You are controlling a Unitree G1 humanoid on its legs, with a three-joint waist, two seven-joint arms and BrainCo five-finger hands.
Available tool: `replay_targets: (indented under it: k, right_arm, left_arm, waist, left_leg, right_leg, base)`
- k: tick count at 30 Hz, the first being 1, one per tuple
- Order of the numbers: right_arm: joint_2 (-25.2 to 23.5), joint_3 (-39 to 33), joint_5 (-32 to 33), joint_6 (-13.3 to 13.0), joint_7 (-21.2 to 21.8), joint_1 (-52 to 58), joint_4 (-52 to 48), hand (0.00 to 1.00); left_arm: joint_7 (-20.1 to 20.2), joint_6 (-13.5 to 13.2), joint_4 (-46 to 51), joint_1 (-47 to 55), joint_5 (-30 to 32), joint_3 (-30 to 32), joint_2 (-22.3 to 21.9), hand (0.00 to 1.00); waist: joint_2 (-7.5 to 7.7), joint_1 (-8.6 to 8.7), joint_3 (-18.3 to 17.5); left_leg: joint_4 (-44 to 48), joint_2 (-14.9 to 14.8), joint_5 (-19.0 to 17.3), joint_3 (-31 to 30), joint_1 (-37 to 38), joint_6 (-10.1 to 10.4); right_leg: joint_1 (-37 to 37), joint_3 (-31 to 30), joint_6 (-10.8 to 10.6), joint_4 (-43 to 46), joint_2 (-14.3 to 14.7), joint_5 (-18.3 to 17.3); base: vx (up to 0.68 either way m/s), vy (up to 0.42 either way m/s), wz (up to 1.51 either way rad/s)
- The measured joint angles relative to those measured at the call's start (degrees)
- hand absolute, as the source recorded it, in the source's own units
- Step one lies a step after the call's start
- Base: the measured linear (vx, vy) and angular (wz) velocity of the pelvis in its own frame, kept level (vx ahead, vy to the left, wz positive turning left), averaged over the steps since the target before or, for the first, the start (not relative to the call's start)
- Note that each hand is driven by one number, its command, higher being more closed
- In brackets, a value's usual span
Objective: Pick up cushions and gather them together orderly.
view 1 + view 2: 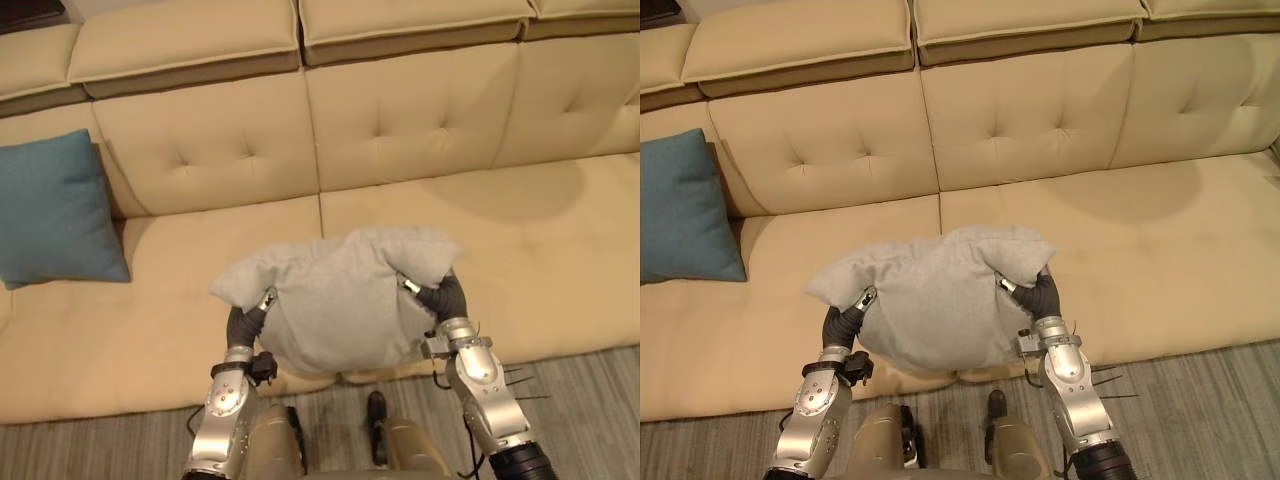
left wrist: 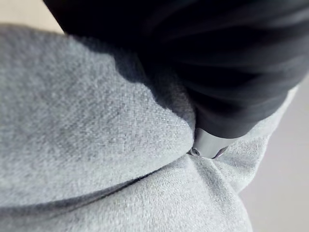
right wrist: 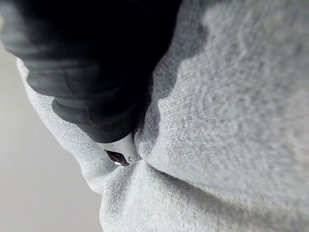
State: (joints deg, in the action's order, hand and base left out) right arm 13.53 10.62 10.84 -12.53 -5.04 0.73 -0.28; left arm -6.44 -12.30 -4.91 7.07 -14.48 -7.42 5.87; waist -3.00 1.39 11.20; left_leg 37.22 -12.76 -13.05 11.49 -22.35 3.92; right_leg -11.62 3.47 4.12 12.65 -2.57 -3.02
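A light grey cushion hangs squeezed between my two hands, over the front edge of the cream sofa seat. My left hand presses into its left side and my right hand into its right side. The cloth bulges over both. In the left wrist view the grey cloth folds round my left hand. The right wrist view shows the same with the cloth and my right hand. A teal cushion leans upright against the sofa back at the far left.
The sofa back is tufted and runs the full width. Broad bare seat lies to the right of the grey cushion and between it and the teal one. Grey striped floor lies in front of the sofa.
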Motion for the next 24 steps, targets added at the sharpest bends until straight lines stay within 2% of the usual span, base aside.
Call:
replay_targets:
  k: [1, 2, 3, 5, 6, 9, 13, 15, 19, 20, 24]
  right_arm:
    - [0.0, -0.5, 0.0, 0.0, 0.1, 0.6, 0.0, 1.0]
    - [0.3, -1.0, 0.0, 0.0, 0.1, 1.3, -0.2, 1.0]
    - [-0.9, -1.6, 0.0, 0.4, 0.1, 1.5, -0.1, 1.0]
    - [-2.5, -1.9, -0.1, 0.5, 0.0, 1.3, -0.2, 1.0]
    - [-3.2, -1.9, -0.3, 0.5, 0.0, 0.7, -0.2, 1.0]
    - [-5.0, -1.7, -2.0, 0.6, -0.5, -3.0, -0.1, 1.0]
    - [-5.7, -1.7, -2.2, 0.5, -2.7, -12.2, 2.1, 1.0]
    - [-5.6, -2.1, -2.4, 0.4, -5.6, -21.1, 6.8, 1.0]
    - [-5.5, -4.2, -3.6, 0.1, -9.9, -36.5, 15.7, 1.0]
    - [-5.0, -4.5, -4.6, 0.1, -11.7, -42.1, 18.8, 1.0]
    - [-4.0, -6.7, -6.1, 0.2, -15.0, -55.1, 24.9, 1.0]
  left_arm:
    - [0.1, 0.0, 0.0, -0.4, 0.0, -0.4, 0.0, 1.0]
    - [0.0, -0.1, 0.1, -0.5, 0.0, -1.2, 0.0, 1.0]
    - [0.0, 0.1, -0.2, -1.4, 0.1, -1.4, 0.8, 1.0]
    - [0.0, 0.5, -0.1, -2.6, 0.1, -1.5, 2.2, 1.0]
    - [-0.2, 0.7, 0.0, -2.7, 0.1, -1.3, 2.7, 1.0]
    - [-1.5, 0.7, 2.2, -2.8, 0.2, -0.4, 4.0, 1.0]
    - [-3.9, 0.6, 4.1, -8.5, 0.5, 1.5, 5.5, 1.0]
    - [-7.1, 0.6, 1.3, -17.2, 0.9, 1.7, 7.6, 1.0]
    - [-12.7, 0.6, -8.8, -34.8, 2.5, 2.9, 10.0, 1.0]
    - [-14.9, 0.6, -13.0, -41.4, 3.0, 3.1, 11.2, 1.0]
    - [-18.9, 0.5, -20.5, -56.2, 3.5, 3.5, 13.7, 1.0]
  waist:
    - [-0.63, 0.02, -0.4]
    - [-2.54, 0.11, -1.2]
    - [-2.13, 0.52, -1.3]
    - [-0.46, 0.85, -1.4]
    - [0.11, 0.23, -1.6]
    - [0.19, -0.85, -1.7]
    - [0.24, -1.21, -1.8]
    - [0.22, -1.62, -1.7]
    - [0.26, -2.31, -1.6]
    - [0.27, -2.33, -0.5]
    - [0.21, -2.52, 3.4]
  left_leg:
    - [-11.5, 1.2, 4.4, 0.3, 1.9, 1.0]
    - [-17.7, 0.4, 11.1, -0.3, 2.5, 0.9]
    - [-18.7, 1.1, 8.6, -0.3, 3.4, 0.2]
    - [-22.2, 3.4, 10.1, 0.4, 4.4, -0.9]
    - [-24.1, 4.7, 10.4, 1.8, 5.8, -1.5]
    - [-27.4, 6.1, 10.8, 3.9, 9.1, -2.0]
    - [-31.0, 5.8, 12.5, 5.0, 10.1, -2.4]
    - [-33.7, 5.6, 14.7, 5.2, 9.9, -2.3]
    - [-35.0, 5.6, 17.5, 4.5, 5.3, -2.5]
    - [-35.1, 5.6, 18.5, 4.1, 4.0, -2.3]
    - [-35.7, 5.6, 21.1, 2.7, 0.2, -2.0]
  right_leg:
    - [0.7, 0.4, -2.2, 0.2, -0.3, -1.2]
    - [1.5, 0.3, -4.7, 0.3, 0.9, -2.9]
    - [1.6, -0.1, -5.9, 0.7, 0.3, -4.0]
    - [0.4, -0.8, -5.9, 1.3, -1.5, -3.9]
    - [0.5, -2.4, -6.2, 1.1, -2.5, -3.6]
    - [2.1, -4.9, -7.6, -1.0, -3.6, -2.2]
    - [2.3, -6.2, -7.1, -4.2, -2.8, 0.9]
    - [1.1, -6.7, -6.9, -5.3, -2.4, 2.8]
    - [-3.8, -6.5, -6.7, -4.9, -2.1, 3.4]
    - [-4.9, -6.3, -6.7, -4.7, -2.1, 3.4]
    - [-8.7, -5.2, -6.7, -3.9, -1.7, 3.4]
  base:
    - [0.19, 0.196, -0.13]
    - [0.24, 0.296, -0.05]
    - [0.16, 0.229, 0.1]
    - [0.15, 0.206, 0.13]
    - [0.14, 0.204, -0.13]
    - [0.08, 0.136, -0.25]
    - [0.02, 0.037, -0.19]
    - [-0.04, -0.009, -0.1]
    - [-0.07, -0.012, 0.07]
    - [-0.07, -0.02, 0.12]
    - [-0.15, -0.026, 0.13]
